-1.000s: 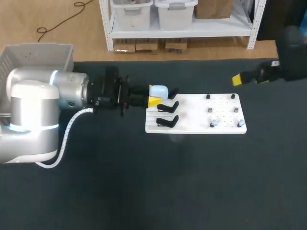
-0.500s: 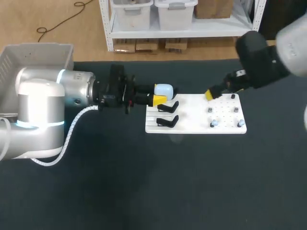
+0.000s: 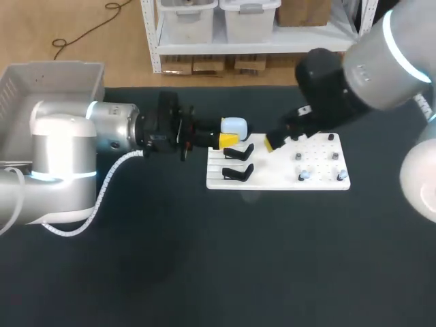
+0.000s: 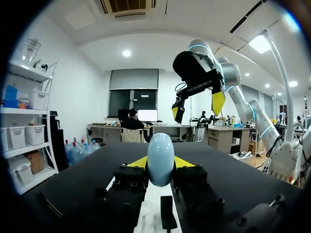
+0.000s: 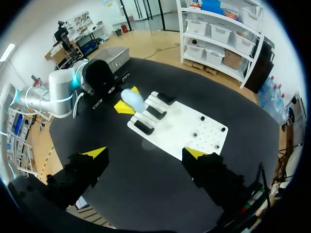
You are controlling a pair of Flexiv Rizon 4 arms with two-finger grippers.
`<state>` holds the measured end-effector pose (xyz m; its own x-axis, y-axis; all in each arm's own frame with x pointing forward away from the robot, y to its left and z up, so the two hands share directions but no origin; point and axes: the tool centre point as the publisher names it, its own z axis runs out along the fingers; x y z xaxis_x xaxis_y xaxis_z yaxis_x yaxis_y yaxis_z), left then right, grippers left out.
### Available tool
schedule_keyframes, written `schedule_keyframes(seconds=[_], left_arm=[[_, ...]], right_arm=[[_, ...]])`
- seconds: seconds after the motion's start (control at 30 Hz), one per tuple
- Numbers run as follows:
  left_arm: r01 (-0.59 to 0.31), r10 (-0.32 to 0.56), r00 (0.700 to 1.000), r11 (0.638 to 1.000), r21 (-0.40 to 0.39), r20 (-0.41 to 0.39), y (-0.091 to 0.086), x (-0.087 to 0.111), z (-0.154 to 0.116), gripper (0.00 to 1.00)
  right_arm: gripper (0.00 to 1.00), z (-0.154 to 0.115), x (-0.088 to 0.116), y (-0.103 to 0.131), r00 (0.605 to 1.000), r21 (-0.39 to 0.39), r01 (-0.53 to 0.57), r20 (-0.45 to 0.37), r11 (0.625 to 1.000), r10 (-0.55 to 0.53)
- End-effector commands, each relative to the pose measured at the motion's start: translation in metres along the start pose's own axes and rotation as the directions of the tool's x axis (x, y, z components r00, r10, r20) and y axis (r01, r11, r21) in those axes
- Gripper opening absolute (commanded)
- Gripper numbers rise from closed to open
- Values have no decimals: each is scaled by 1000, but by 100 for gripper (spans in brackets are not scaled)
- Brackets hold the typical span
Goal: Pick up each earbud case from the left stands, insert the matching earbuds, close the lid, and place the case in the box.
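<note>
Left tool [image 3: 223,141]: clamped on the pale blue earbud case [image 3: 234,126], a finger on each side, just beside the black stands [image 3: 238,162].
Right tool [image 5: 146,153]: spread wide, empty, above the white board [image 3: 272,178].
Key relation: the earbuds [image 3: 303,175] sit at the board's end away from the case, nearer the right arm; the box [image 3: 27,88] lies behind the left arm.

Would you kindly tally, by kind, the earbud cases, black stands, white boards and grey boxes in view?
earbud case: 1
black stands: 3
white board: 1
grey box: 1
Total: 6
</note>
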<state>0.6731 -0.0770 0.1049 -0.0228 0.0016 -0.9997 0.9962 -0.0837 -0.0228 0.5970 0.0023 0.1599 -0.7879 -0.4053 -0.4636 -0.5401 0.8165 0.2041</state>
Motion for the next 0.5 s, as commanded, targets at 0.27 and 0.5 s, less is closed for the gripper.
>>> schedule_keyframes(seconds=[0.27, 0.5], left_arm=[[-11, 11, 1000, 1000, -28, 0, -3, 0, -1, 0], [-11, 11, 1000, 1000, -28, 0, -3, 0, -1, 0]], right_arm=[[100, 30, -20, 17, 999, -12, 16, -41, 1000, -16], [100, 41, -33, 14, 999, -17, 12, -43, 1000, -12]])
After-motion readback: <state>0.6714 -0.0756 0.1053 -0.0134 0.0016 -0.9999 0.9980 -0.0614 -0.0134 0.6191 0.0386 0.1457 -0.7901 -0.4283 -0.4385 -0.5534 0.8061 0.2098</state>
